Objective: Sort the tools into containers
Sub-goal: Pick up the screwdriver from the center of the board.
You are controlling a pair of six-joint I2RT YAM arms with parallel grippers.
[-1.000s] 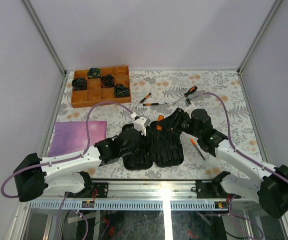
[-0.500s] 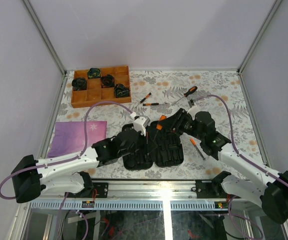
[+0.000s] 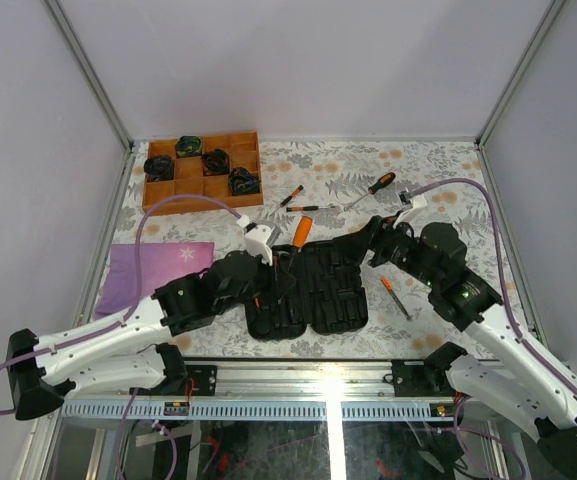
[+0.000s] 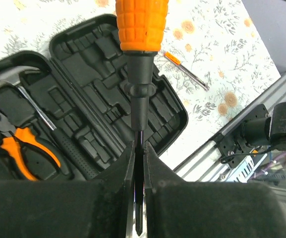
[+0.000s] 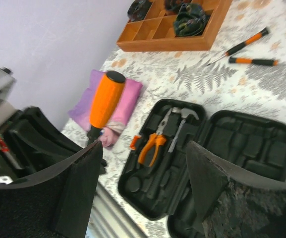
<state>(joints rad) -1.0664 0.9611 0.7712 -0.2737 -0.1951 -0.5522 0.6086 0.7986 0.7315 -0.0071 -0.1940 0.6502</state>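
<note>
The black tool case (image 3: 340,300) lies open near the table's front edge. A hammer (image 4: 15,79) and orange-handled pliers (image 4: 26,148) rest in its left half. My left gripper (image 3: 282,272) is shut on the steel shaft of an orange-handled screwdriver (image 3: 301,232), holding it above the case (image 4: 100,52) with the handle (image 4: 142,25) pointing away from the jaws. My right gripper (image 3: 356,246) hangs open over the case's right half, nothing between its fingers (image 5: 81,186). In the right wrist view I see the held screwdriver (image 5: 105,104), the pliers (image 5: 152,146) and the hammer (image 5: 180,124).
Loose screwdrivers lie behind the case (image 3: 290,195), (image 3: 309,208), (image 3: 380,184), and a small orange one (image 3: 396,297) to its right. A brown wooden tray (image 3: 158,197) holding dark items stands at the back left. A purple cloth (image 3: 153,275) lies left of the case.
My left gripper shut on the screwdriver and raised it over the case. My right gripper opened, let go of it and drew back to the right.
</note>
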